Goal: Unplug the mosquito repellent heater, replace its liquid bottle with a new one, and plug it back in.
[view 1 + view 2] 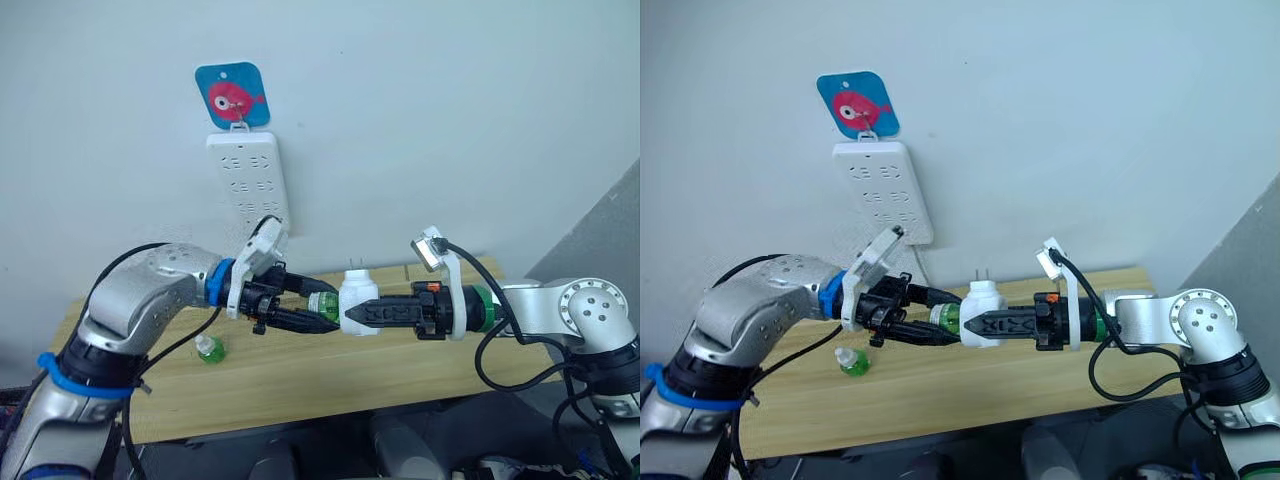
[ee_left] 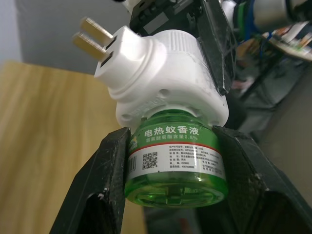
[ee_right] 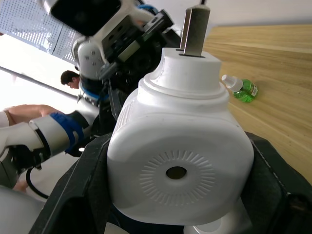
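Currently the mosquito repellent heater (image 1: 357,296) is held in mid-air above the wooden table (image 1: 300,375), prongs up, clamped between the right gripper (image 1: 352,312) fingers. Left gripper (image 1: 322,310) closed on the green liquid bottle (image 2: 175,163) seated in the heater's base. Second green bottle (image 1: 210,350) lies on the table. White power strip (image 1: 248,180) hangs on the wall

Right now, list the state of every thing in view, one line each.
Mosquito repellent heater: unplugged, held in mid-air.
Green bottle: seated in the heater.
Left tool: shut on the green bottle.
Right tool: shut on the heater.
Second bottle: capped, on the table.
Power strip: sockets empty.
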`<action>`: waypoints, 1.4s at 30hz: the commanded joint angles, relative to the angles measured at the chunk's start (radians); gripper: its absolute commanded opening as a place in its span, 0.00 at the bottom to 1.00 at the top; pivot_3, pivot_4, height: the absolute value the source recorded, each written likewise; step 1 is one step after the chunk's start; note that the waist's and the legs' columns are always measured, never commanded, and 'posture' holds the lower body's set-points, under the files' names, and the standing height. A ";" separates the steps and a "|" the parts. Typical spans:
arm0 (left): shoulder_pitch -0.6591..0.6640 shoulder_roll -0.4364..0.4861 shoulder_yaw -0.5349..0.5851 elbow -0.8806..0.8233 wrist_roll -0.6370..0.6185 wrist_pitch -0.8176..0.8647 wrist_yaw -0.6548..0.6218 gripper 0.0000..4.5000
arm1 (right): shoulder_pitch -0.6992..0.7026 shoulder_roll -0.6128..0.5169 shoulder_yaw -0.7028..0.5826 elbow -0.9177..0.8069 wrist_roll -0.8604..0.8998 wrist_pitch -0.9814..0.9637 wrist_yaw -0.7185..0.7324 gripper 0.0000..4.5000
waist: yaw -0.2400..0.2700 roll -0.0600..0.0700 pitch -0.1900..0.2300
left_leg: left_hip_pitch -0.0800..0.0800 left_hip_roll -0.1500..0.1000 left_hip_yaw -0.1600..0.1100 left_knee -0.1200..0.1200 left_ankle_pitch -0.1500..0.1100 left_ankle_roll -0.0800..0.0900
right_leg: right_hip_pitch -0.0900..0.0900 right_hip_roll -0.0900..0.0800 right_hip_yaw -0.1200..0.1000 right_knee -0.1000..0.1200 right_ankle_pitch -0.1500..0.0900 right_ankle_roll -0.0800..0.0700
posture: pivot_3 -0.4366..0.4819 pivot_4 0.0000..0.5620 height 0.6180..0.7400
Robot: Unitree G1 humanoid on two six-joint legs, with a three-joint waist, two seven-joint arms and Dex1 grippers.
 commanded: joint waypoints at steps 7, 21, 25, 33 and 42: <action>0.026 -0.008 0.021 0.012 0.073 -0.106 -0.023 0.78 | -0.016 -0.004 -0.049 -0.054 0.046 -0.015 0.040 0.69 | 0.000 -0.001 0.001 | 0.000 0.000 0.000 -0.001 0.000 0.000 | 0.000 0.000 0.001 -0.001 0.000 0.000 | 0.24 0.21 1.00; 0.267 -0.167 0.158 0.000 0.324 -0.913 -0.026 1.00 | 0.130 -0.022 -0.117 -0.068 0.095 -0.089 -0.060 0.69 | 0.006 -0.001 0.002 | -0.001 0.000 0.002 -0.001 0.000 0.000 | 0.000 -0.001 0.002 -0.005 0.000 0.000 | 0.23 0.22 1.00; 0.275 -0.224 0.138 0.041 0.367 -1.066 -0.032 1.00 | 0.149 -0.006 -0.127 -0.082 0.095 -0.099 -0.078 0.69 | 0.005 -0.001 0.002 | -0.001 0.000 0.002 0.000 0.000 0.000 | 0.001 -0.001 0.002 -0.005 0.001 0.001 | 0.22 0.21 1.00; 0.258 -0.286 0.095 0.145 0.451 -1.257 -0.005 1.00 | 0.170 0.016 -0.136 -0.102 0.095 -0.114 -0.100 0.69 | 0.002 -0.001 0.002 | -0.001 0.000 0.002 0.001 0.000 0.000 | 0.001 -0.001 0.002 -0.005 0.001 0.001 | 0.21 0.21 1.00; 0.215 -0.284 0.077 0.142 0.435 -1.243 0.030 0.51 | 0.169 0.019 -0.139 -0.103 0.095 -0.113 -0.105 0.69 | 0.001 -0.001 0.002 | -0.001 0.000 0.001 0.001 0.000 0.000 | 0.001 -0.001 0.002 -0.004 0.001 0.001 | 0.21 0.21 1.00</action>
